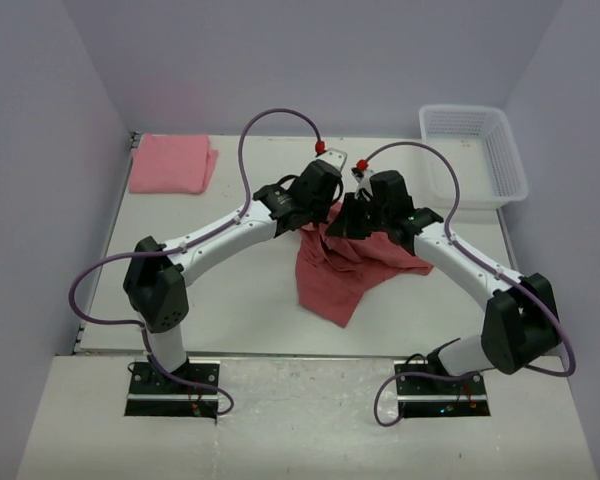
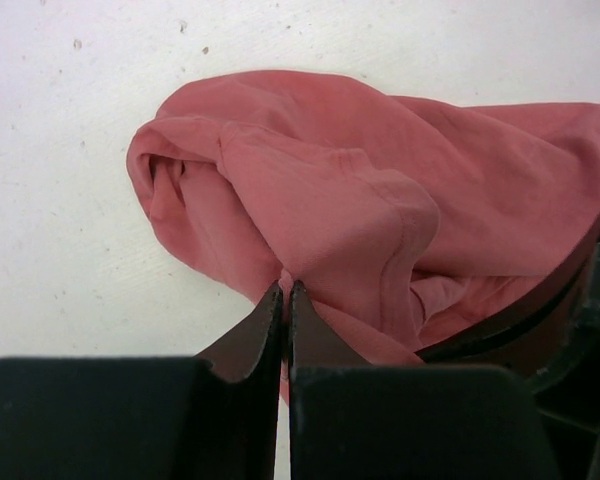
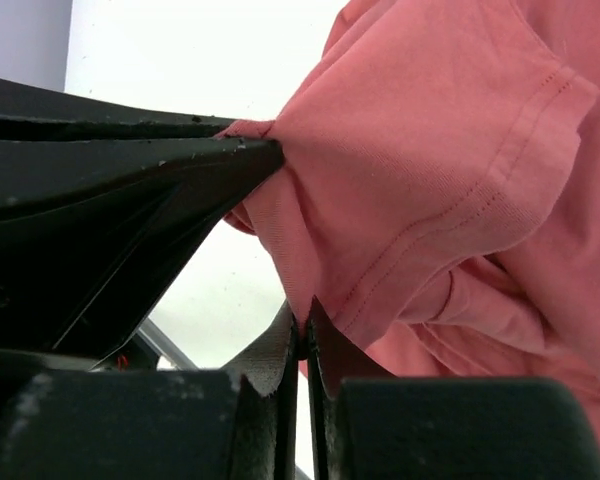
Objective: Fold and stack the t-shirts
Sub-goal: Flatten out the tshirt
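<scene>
A dusty brick-red t-shirt (image 1: pixel 338 268) lies crumpled in the middle of the table, with its upper edge lifted between the two grippers. My left gripper (image 1: pixel 326 212) is shut on a fold of it (image 2: pixel 320 190), and the fabric is pinched right at the tips (image 2: pixel 285 288). My right gripper (image 1: pixel 353 222) is shut on the same shirt close beside it, near a hemmed sleeve edge (image 3: pixel 450 230), with its tips (image 3: pixel 305 308) nipping the cloth. A lighter pink t-shirt (image 1: pixel 170 163) lies folded at the far left corner.
A white lattice basket (image 1: pixel 475 150) stands at the far right corner. The two wrists nearly touch over the shirt. The left gripper's black finger (image 3: pixel 130 150) fills the upper left of the right wrist view. Purple cables loop above both arms.
</scene>
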You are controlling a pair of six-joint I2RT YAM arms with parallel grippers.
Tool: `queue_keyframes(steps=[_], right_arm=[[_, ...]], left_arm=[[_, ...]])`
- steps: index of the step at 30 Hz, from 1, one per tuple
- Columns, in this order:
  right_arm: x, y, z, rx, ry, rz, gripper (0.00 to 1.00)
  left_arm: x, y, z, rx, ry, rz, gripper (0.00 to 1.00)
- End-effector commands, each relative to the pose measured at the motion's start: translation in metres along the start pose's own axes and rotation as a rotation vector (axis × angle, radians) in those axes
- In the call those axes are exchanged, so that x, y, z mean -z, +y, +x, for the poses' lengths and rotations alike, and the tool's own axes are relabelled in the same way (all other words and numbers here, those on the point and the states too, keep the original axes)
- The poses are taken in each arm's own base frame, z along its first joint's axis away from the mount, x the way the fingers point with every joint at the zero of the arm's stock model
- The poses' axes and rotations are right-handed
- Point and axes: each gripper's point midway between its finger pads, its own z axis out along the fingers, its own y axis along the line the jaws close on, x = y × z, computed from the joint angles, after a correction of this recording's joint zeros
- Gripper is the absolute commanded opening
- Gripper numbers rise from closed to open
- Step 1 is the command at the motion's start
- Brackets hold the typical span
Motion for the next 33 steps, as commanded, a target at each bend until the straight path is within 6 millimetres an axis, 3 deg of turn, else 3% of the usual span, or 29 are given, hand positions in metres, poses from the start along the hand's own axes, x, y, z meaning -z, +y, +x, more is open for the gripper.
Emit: queue_keyframes(steps=[1,3,4,5,6,9,13,20,23,28,31,32,33], right_arm=[[0.017,0.016,-0.023,0.052,-0.088,0.036,0.0],[0.031,0.001,-0.034,0.075,-0.152,0.18,0.0],[0.047,0.004,-0.048,0.102,-0.2,0.216,0.0],[0.056,-0.006,-0.042,0.095,-0.177,0.289,0.0],[0.068,-0.015,-0.05,0.106,-0.216,0.364,0.0],[0.094,-0.016,-0.064,0.149,-0.268,0.428,0.0],[0.109,-0.005,-0.077,0.207,-0.283,0.426,0.0],[0.139,-0.002,-0.099,0.225,-0.345,0.504,0.0],[0.156,0.011,-0.106,0.23,-0.385,0.483,0.0],[0.205,0.034,-0.115,0.254,-0.451,0.473,0.0],[0.239,0.041,-0.12,0.278,-0.499,0.514,0.0],[0.249,0.044,-0.122,0.284,-0.515,0.521,0.0],[0.268,0.051,-0.129,0.297,-0.561,0.528,0.0]], left_arm=[[0.014,0.019,-0.014,0.003,-0.048,-0.056,0.0],[0.024,0.032,-0.017,0.011,-0.055,-0.107,0.0],[0.03,0.047,-0.015,0.008,-0.052,-0.171,0.0],[0.035,0.054,-0.017,0.014,-0.057,-0.196,0.0],[0.045,0.06,-0.022,0.021,-0.071,-0.212,0.0],[0.07,0.078,-0.028,0.017,-0.09,-0.262,0.0],[0.095,0.092,-0.034,0.026,-0.116,-0.29,0.0],[0.136,0.11,-0.035,0.05,-0.163,-0.298,0.0],[0.155,0.122,-0.035,0.066,-0.186,-0.337,0.0],[0.198,0.147,-0.047,0.121,-0.269,-0.404,0.0],[0.234,0.161,-0.06,0.16,-0.34,-0.412,0.0],[0.255,0.166,-0.066,0.187,-0.388,-0.397,0.0],[0.267,0.168,-0.073,0.206,-0.434,-0.376,0.0]])
